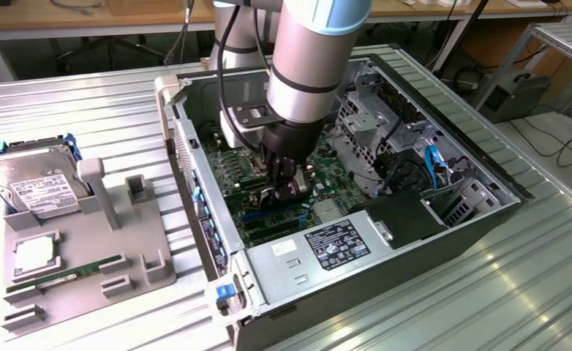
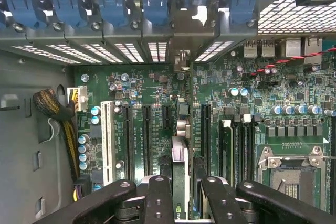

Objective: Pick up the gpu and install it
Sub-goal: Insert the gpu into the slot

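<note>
The fingers (image 2: 157, 203) clamp the gpu (image 2: 179, 174) edge-on between them, inside the open case (image 1: 481, 212). The card hangs straight below the gripper (image 1: 284, 191), over the motherboard (image 2: 262, 108), its long axis running along the slots (image 2: 147, 140) toward the rear brackets (image 2: 157, 51).

One open black computer tower case (image 1: 481, 219) lies on the table, with one green motherboard (image 2: 241, 124) inside. On the grey moulded tray (image 1: 149, 274) at the exterior view's left sit one silver boxy hard drive (image 1: 32, 183), one square silver processor chip (image 1: 34, 254) and one narrow green memory stick (image 1: 66, 274).
</note>
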